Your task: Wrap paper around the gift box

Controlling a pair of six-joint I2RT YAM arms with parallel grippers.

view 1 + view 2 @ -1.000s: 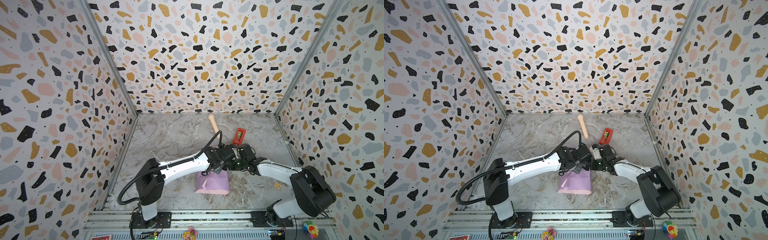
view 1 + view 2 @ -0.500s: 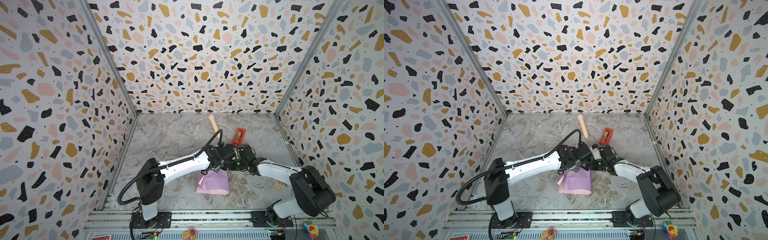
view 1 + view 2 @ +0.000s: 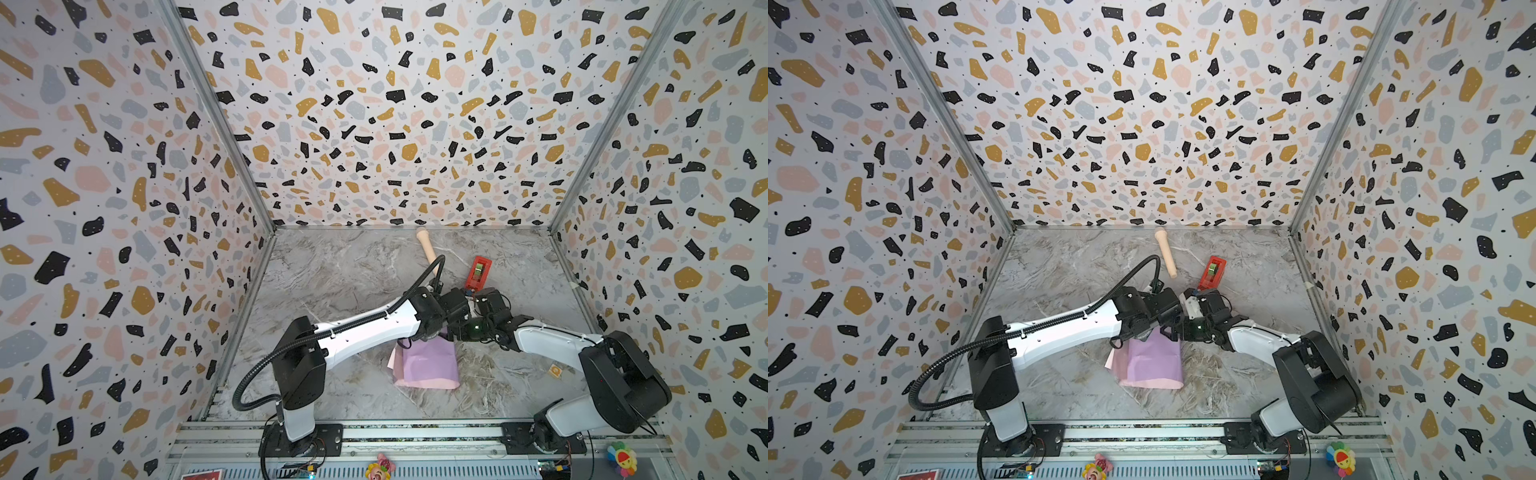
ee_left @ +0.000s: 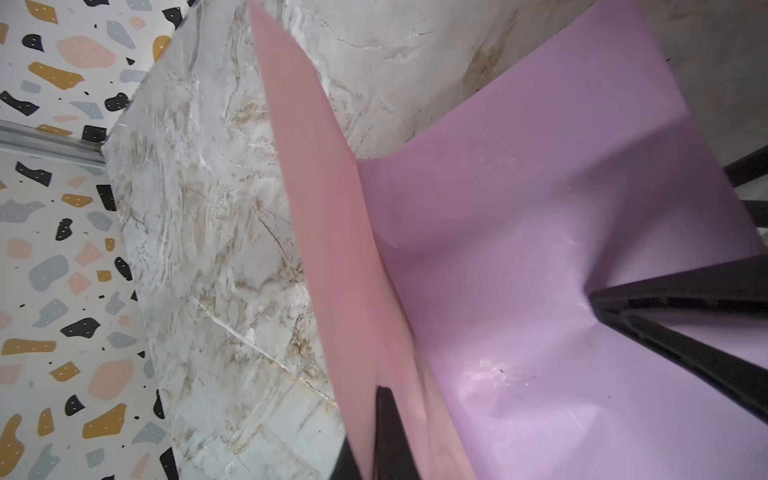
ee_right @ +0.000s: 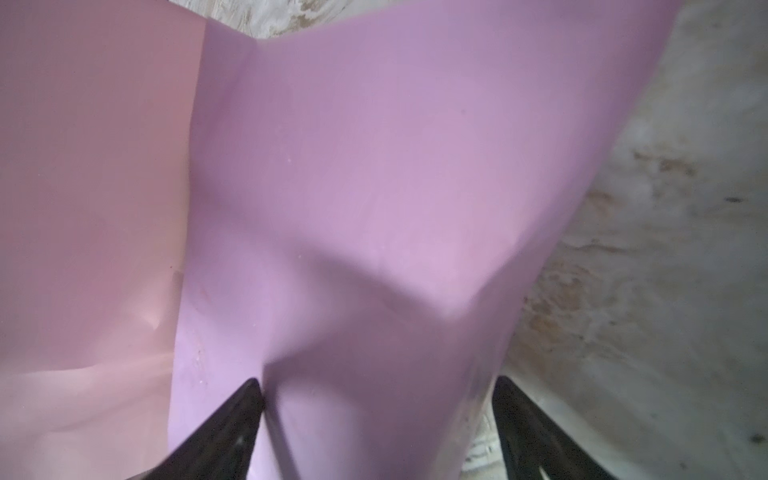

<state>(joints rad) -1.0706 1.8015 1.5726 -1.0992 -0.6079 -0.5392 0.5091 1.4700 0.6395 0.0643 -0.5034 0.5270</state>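
Observation:
The paper [image 3: 424,363] lies folded mid-table, lilac face up with pale pink edges. The gift box is hidden under it; only a boxy bulge shows in the right wrist view. My left gripper [image 3: 436,334] is at the paper's left edge, shut on a raised pink flap [image 4: 332,249]. That flap is pinched between its dark fingers [image 4: 388,419]. My right gripper [image 5: 378,399] meets it from the right. Its jaws stand wide, astride the lilac-covered bulge [image 5: 374,208]. One of its fingers [image 4: 665,299] dents the lilac sheet in the left wrist view.
A beige toy microphone [image 3: 426,249] lies near the back wall and a red tape dispenser [image 3: 478,272] sits just behind the two wrists. A small orange tag [image 3: 555,370] lies on the marble floor at the right. Patterned walls close in three sides.
The left gripper has lifted its paper flap up and back to the left, so more pink shows. The right gripper has stayed in place.

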